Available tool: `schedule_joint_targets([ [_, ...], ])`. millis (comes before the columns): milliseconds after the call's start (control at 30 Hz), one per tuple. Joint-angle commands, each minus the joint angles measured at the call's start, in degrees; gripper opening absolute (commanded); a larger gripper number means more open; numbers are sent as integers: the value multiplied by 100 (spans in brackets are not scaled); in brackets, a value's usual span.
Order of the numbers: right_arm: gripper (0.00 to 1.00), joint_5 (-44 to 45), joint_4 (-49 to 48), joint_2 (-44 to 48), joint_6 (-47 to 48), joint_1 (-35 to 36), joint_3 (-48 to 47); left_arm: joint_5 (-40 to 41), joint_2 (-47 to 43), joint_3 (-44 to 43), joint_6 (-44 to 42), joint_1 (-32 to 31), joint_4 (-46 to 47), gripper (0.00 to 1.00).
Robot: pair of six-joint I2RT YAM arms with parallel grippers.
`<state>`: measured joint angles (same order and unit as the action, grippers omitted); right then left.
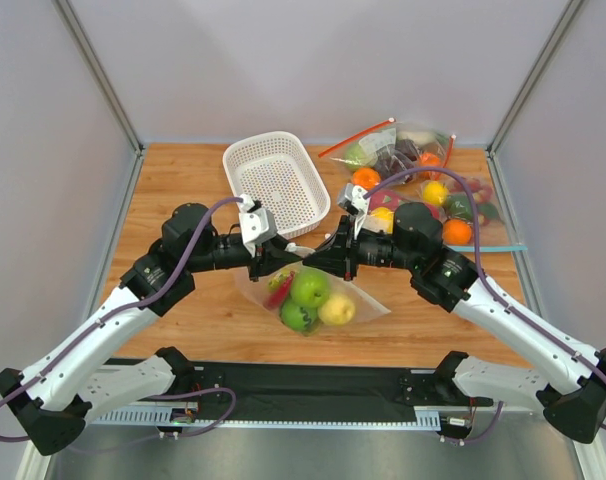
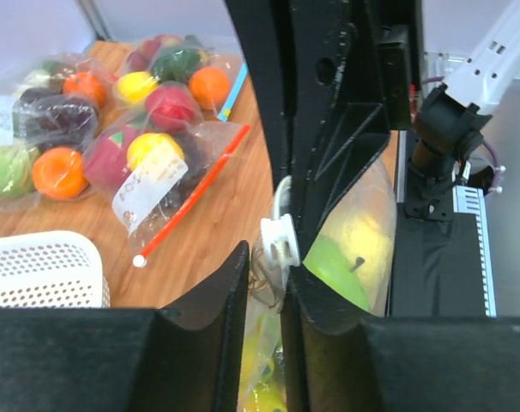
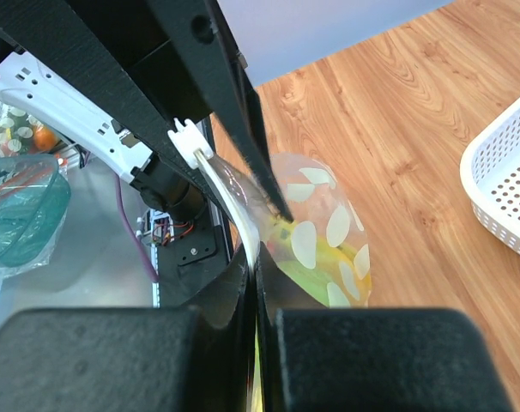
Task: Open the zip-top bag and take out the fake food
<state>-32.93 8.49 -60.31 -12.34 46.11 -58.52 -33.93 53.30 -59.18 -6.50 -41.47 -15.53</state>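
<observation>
Dotted bag lies mid-table, holding two green apples, a yellowish fruit and a red chili. The right gripper has its jaws pressed together on the bag's top edge. The left gripper meets it there with its jaws narrowly apart and film between them; I cannot tell if they pinch. A white basket sits behind, with other fruit bags to the right.

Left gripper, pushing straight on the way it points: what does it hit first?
The rim of the zip-top bag, lying between its fingers; just beyond, the right gripper facing it, though depth is unclear.
</observation>
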Motion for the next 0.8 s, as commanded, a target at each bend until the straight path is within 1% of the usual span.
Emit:
schedule_joint_targets([
  [0, 0, -275, -340, 116, -23, 21, -177, -621, 31, -23, 52, 8, 297, 25],
  [33, 0, -284, -287, 116, 3, 21, -177, -745, 66, -50, 53, 8, 261, 16],
  [100, 0, -250, -208, 134, 38, 21, -195, -1078, 154, -164, 44, 8, 130, 8],
  [133, 0, -241, -121, 134, 91, 21, -212, -1176, 233, -234, 35, 8, 77, 0],
  [400, 0, 67, 591, 336, 592, 12, -379, -1660, 365, -542, -404, 8, -757, 0],
  [500, 4, -29, 969, 362, 890, 12, -589, -1949, 488, -604, -439, 8, -864, 0],
  [600, 16, -47, 1137, 424, 1101, 12, -660, -2222, 637, -665, -483, 8, -986, 0],
  [633, 25, -56, 1120, 485, 1128, 12, -660, -2275, 664, -665, -492, 8, -987, 0],
  [733, 42, -38, 936, 599, 1155, 4, -538, -2425, 778, -665, -457, 8, -961, 0],
  [767, 44, -56, 865, 626, 1172, 4, -503, -2477, 805, -674, -457, 8, -969, 0],
])
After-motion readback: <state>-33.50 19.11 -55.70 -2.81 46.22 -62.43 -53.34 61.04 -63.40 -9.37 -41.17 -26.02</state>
